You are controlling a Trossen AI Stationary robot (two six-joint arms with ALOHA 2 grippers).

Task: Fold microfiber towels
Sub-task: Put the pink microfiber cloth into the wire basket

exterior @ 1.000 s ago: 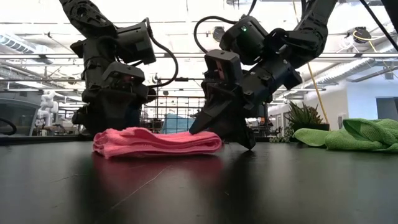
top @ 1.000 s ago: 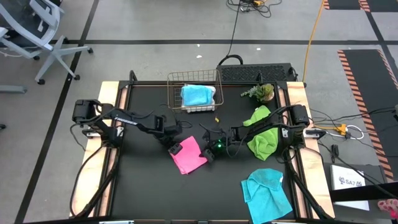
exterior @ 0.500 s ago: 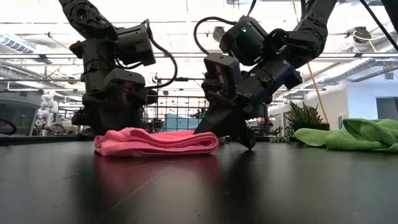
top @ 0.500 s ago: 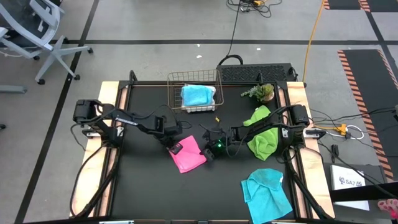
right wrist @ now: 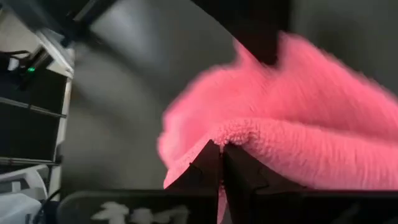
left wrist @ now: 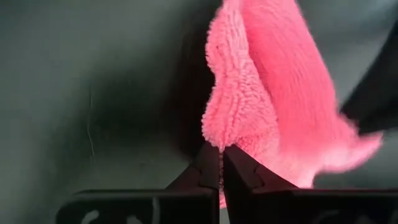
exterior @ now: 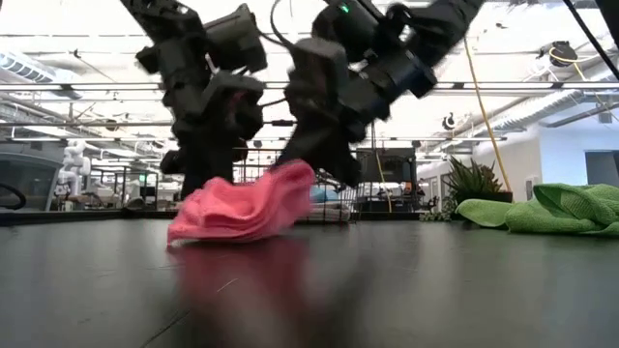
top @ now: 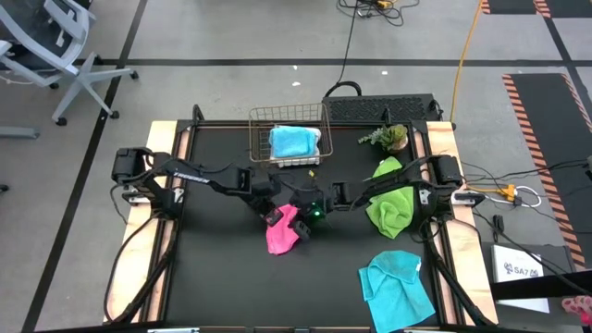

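Lifted since earlier: pink towel point(top: 281, 231), edge clamped in both jaws (shut tight); carry evenly across, lay flat on worktop point(top: 213, 277).

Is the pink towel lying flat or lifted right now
Partly lifted: the left gripper and right gripper are shut on the pink towel's edge; its other end rests on the table.

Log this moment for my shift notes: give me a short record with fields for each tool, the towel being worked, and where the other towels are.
left tool: shut on pink towel edge
right tool: shut on pink towel edge
pink towel: one side lifted, rest on table
lime green towel: crumpled, table's right side
cyan towel: loose, front right
blue towel: in wire basket
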